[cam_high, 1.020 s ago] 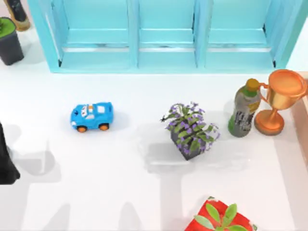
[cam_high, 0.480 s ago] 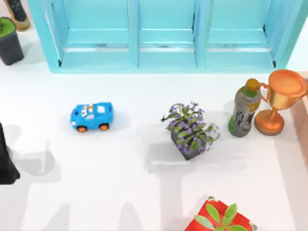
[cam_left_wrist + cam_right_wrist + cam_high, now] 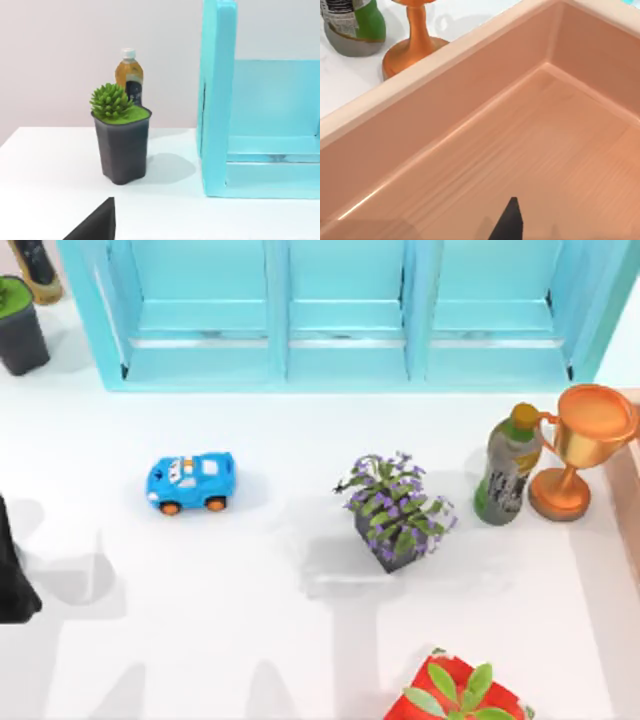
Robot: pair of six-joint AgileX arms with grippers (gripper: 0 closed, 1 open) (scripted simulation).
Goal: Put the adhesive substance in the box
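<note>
Box [image 3: 470,165] floor shows beneath the right gripper [image 3: 507,222], whose spread I cannot tell; overhead, its rim shows.

We are at a rendered tabletop [image 3: 250,640] scene, not a lived-in room: a plain white surface against a bare wall, set with unrelated props. A turquoise shelf unit [image 3: 340,315] stands at the back, and around it sit a toy car [image 3: 191,481], potted plants [image 3: 395,510], a gold trophy [image 3: 580,445], bottles [image 3: 507,465] and a wooden box [image 3: 520,130].
</note>
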